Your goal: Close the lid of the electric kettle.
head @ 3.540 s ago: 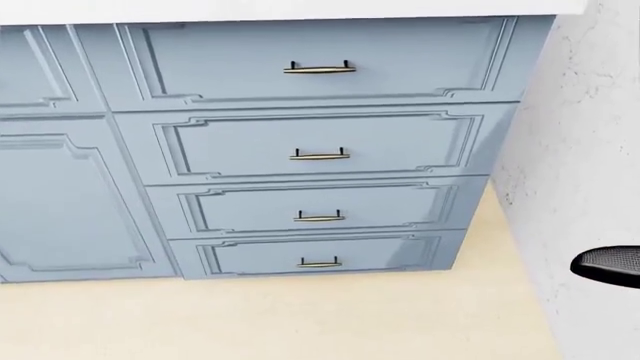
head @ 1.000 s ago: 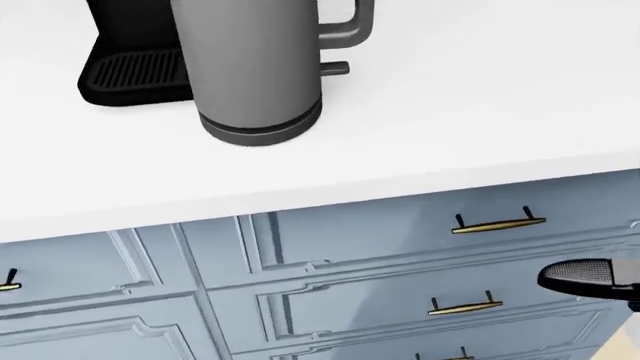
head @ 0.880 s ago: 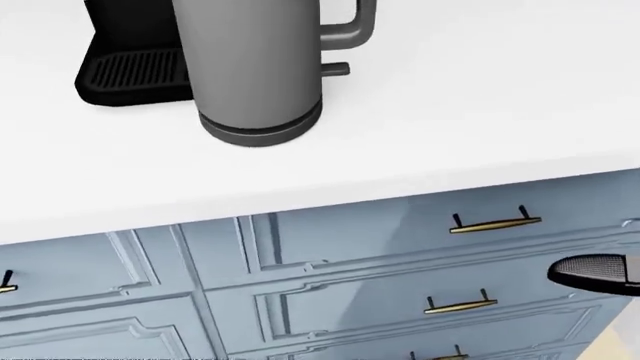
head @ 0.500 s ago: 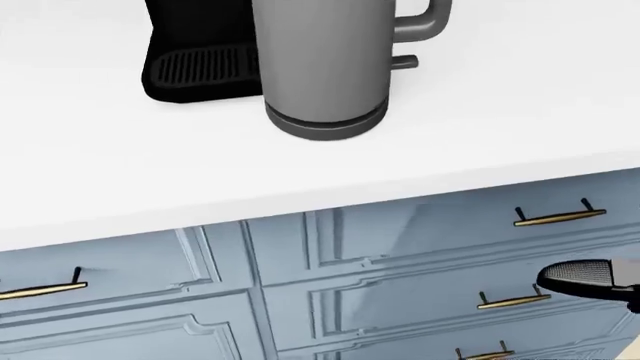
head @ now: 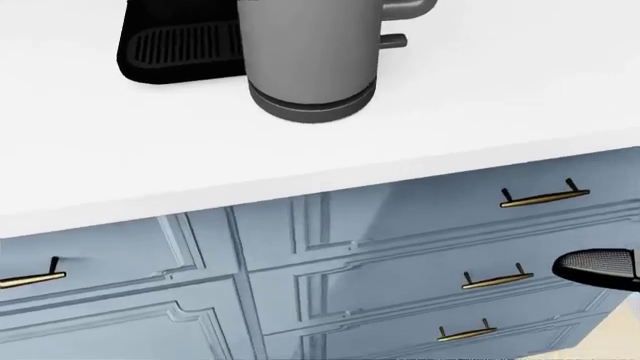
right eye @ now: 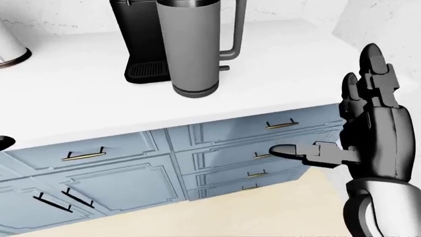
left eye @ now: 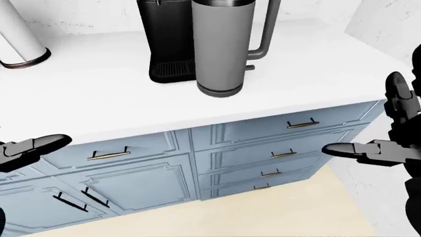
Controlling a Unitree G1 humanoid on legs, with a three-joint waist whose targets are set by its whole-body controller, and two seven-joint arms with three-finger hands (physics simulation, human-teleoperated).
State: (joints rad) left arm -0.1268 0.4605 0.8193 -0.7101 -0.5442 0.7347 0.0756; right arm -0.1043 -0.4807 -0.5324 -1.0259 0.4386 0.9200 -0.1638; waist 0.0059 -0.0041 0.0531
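At the far left of the left-eye view the left hand [left eye: 26, 149] pokes in low, below the worktop [left eye: 98, 84] edge; only part of it shows, so I cannot tell whether it is spread or curled. A white roll [left eye: 19, 39] stands at the top left of the worktop. Further right a black coffee machine [left eye: 164, 39] stands just beside the kettle [left eye: 222, 47], a tall grey cylinder with its handle [left eye: 266, 29] on the right; its top is cut off by the frame, so the lid is out of sight. Blue drawers [left eye: 289, 143] run beneath. At the right the right hand [right eye: 368, 128] hangs spread, fingers [right eye: 371, 64] up, thumb out, holding nothing, well apart from the kettle and lower. The risk, as I judge it: reaching up with the lid unseen, the hand could strike the tall body or handle sideways and tip it, or shove it into the machine
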